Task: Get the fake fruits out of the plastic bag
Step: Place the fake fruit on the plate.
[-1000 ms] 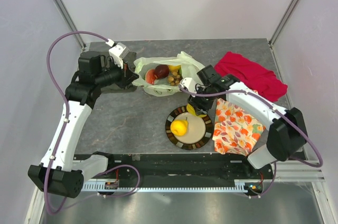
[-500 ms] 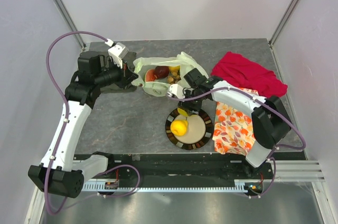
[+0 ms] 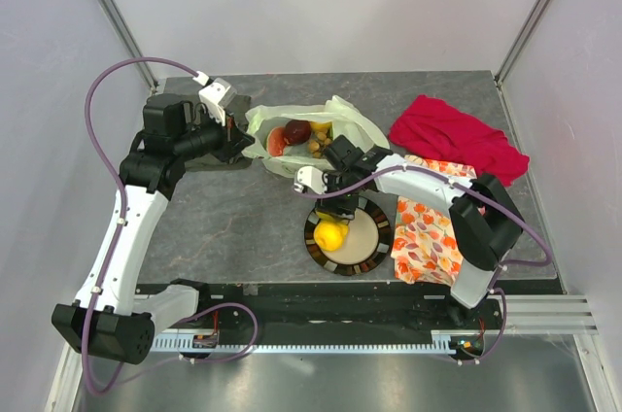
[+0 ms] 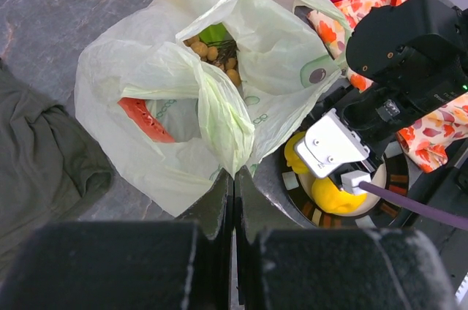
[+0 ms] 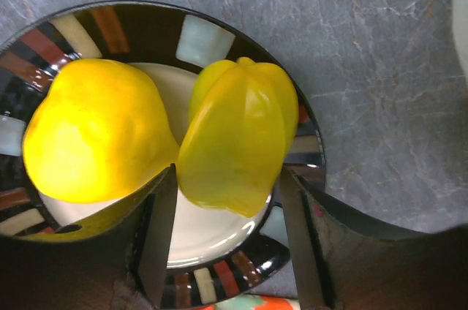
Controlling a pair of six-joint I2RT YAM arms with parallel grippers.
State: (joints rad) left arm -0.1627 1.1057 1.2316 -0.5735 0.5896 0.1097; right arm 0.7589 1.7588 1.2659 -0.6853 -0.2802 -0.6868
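While the plastic bag (image 4: pixel 139 76) lies open across the upper left of the left wrist view, most of the fake fruits sit inside it. I see a red melon slice (image 4: pixel 146 121) at its left, a brown grape cluster (image 4: pixel 212 58) near the mouth and a green one (image 4: pixel 213 32) just above that. In the top view a dark red one (image 3: pixel 297 130) shows in the bag, upper centre.

Two fruits are already out. The right wrist view shows the lemon (image 5: pixel 99 138) at centre left on the striped plate (image 5: pixel 197 39), with the yellow-green piece (image 5: pixel 238 131) touching it on the right.

The right gripper (image 5: pixel 228 172) hangs over the plate with one finger on each side of the yellow-green piece. I cannot tell whether the fingers pinch it or have let go. The left gripper (image 4: pixel 234 178), at the bottom centre of its own view, has its fingers pressed together on a fold of the bag's near edge.

I judge this to be the set-down of the second fruit, with about four more to fetch. Next, the right fingers must clear the piece, lift away and reach back into the bag's mouth while the left holds it open. An olive-grey cloth (image 4: pixel 36 156) lies at the left edge, beside the bag.
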